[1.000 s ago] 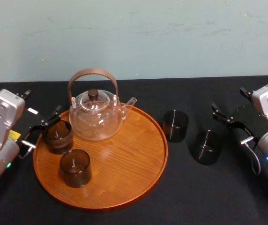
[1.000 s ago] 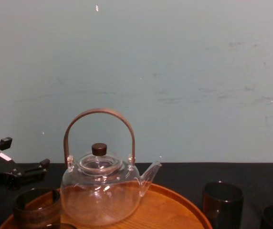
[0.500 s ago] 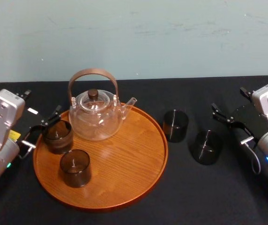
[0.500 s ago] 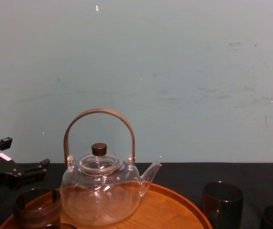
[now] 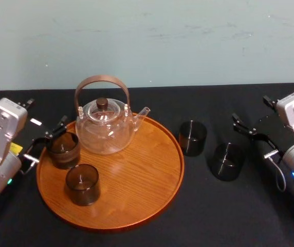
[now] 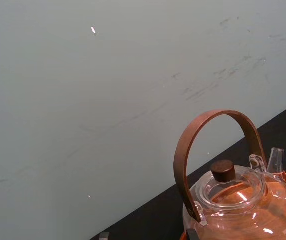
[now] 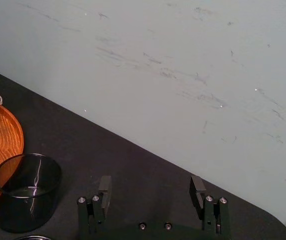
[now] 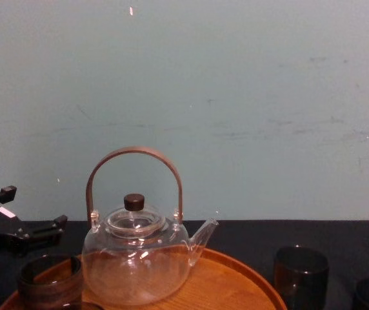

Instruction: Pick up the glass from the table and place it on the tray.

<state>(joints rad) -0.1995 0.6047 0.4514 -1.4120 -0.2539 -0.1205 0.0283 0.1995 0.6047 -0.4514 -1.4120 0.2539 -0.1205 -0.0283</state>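
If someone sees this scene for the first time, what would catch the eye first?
The round wooden tray on the black table stands out first, with a clear glass teapot at its back and two dark glasses on its left side. Two more dark glasses stand on the table right of it. The left gripper is open by the tray's left edge, the right gripper open beyond those glasses.

Wall [image 5: 152, 36]: plain pale blue-green, faint scuffs and streaks.
Counter [image 5: 229, 216]: covered in black cloth, back edge meeting the wall.
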